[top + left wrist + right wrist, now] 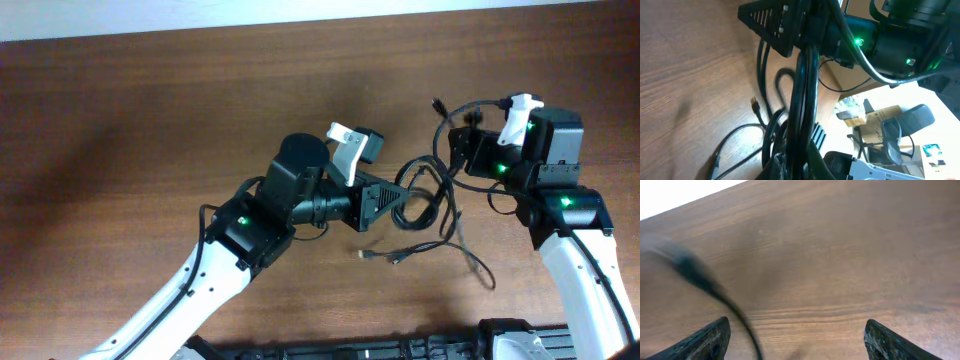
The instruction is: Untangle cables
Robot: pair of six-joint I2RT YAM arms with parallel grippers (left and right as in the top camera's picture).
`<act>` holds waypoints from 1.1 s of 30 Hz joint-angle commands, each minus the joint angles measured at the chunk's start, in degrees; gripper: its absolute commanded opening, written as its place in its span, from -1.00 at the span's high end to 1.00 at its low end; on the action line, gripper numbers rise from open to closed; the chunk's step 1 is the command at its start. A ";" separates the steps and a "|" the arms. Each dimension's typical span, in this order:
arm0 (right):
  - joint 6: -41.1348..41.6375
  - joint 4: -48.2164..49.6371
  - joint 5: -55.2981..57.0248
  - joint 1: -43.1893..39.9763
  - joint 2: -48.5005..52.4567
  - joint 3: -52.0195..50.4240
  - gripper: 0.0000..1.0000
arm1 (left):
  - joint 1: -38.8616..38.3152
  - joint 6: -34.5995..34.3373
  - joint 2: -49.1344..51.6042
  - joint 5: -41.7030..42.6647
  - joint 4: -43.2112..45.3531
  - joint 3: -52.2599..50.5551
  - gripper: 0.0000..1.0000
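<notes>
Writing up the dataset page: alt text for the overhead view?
A tangle of thin black cables hangs above a brown wooden table between two robot grippers. The left gripper is closed on a loop of it; the right gripper, open, sits at its upper end. Loose plug ends hang nearer the robot.

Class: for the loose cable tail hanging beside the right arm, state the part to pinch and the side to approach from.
Probably best: pinch the cable tail on its free stretch clear of the tangle, from above, fingers across it. It hangs in the air with the rest of the bundle, so take care nothing else snags. The open right gripper is nearest; the left gripper is shut on the tangle.
</notes>
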 commanded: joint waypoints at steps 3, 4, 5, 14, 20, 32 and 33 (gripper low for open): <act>2.32 -3.48 2.78 -0.50 0.00 0.39 -0.68 | 3.82 1.75 -0.24 -2.10 -0.11 0.37 1.00; 2.25 -4.28 2.75 -0.50 -0.11 0.39 -0.69 | 4.50 3.30 -0.24 -2.12 -0.20 0.37 1.00; 0.74 -4.44 1.86 -0.50 -0.37 0.39 -0.73 | 5.01 5.33 -0.24 -2.27 -0.24 0.37 1.00; -16.52 -4.44 -22.64 -0.50 -11.87 0.39 -0.94 | 5.22 6.19 -0.24 -10.27 0.39 0.37 1.00; -17.73 -3.72 -34.91 -0.50 -13.35 0.39 -0.94 | 5.22 -3.69 -0.24 -15.93 3.80 0.37 1.00; 18.93 10.03 -40.92 -0.50 -12.81 0.39 -0.98 | 5.22 -14.60 -0.24 -24.83 18.14 0.37 1.00; 23.54 10.08 -39.45 -0.50 -12.48 0.39 -0.98 | 5.22 -15.02 -0.24 -25.81 18.64 0.37 1.00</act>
